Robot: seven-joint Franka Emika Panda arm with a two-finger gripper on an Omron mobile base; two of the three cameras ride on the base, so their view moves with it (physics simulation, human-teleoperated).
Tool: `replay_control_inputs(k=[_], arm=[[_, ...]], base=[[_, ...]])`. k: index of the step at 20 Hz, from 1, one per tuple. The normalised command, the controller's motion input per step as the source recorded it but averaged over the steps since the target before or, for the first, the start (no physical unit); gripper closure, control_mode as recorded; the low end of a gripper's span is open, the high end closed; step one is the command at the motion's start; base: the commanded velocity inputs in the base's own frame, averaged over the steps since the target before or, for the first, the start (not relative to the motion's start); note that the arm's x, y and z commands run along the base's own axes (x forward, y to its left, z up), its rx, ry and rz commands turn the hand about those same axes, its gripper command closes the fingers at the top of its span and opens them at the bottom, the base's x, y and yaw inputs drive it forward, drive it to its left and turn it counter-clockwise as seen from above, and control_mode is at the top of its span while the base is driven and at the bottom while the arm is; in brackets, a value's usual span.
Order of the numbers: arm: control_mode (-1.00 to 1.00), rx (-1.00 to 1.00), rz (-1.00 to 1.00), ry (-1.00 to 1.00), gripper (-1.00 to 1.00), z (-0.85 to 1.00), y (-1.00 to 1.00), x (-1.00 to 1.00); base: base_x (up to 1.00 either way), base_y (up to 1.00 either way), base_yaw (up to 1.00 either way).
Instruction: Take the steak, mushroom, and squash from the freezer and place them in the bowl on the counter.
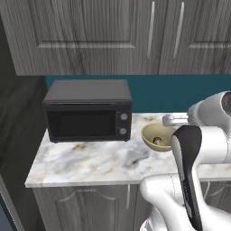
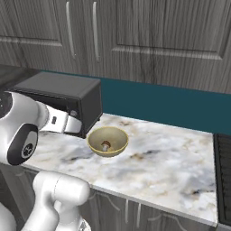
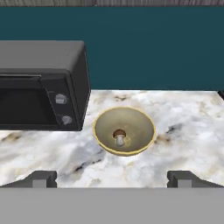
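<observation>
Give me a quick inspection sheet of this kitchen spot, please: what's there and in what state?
Surface: marbled counter, bare apart from the items below.
Job's things: bowl upright on the counter; mushroom inside it. Steak, squash: nothing seen.
Clutter: black microwave beside the bowl, door shut.
End effector: open, empty, back from the bowl.
Cables: nothing seen.
Surroundings: teal backsplash, grey wall cabinets above.

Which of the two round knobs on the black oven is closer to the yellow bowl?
The lower knob on the microwave. It sits under the upper knob, nearer the counter and the bowl.
</observation>
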Motion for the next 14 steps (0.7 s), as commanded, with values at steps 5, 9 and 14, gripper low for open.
replay_control_inputs(k=[5, 9, 14], arm=[[-1.00, 0.00, 0.06, -0.25, -1.00, 0.39, 0.19, -0.56], [1.00, 0.00, 0.00, 0.00, -1.00, 0.00, 0.00, 0.00], [1.00, 0.00, 0.00, 0.00, -1.00, 0.00, 0.00, 0.00]], base=[[0.00, 0.00, 0.00], [-0.97, 0.15, 0.05], [-1.00, 0.33, 0.08]])
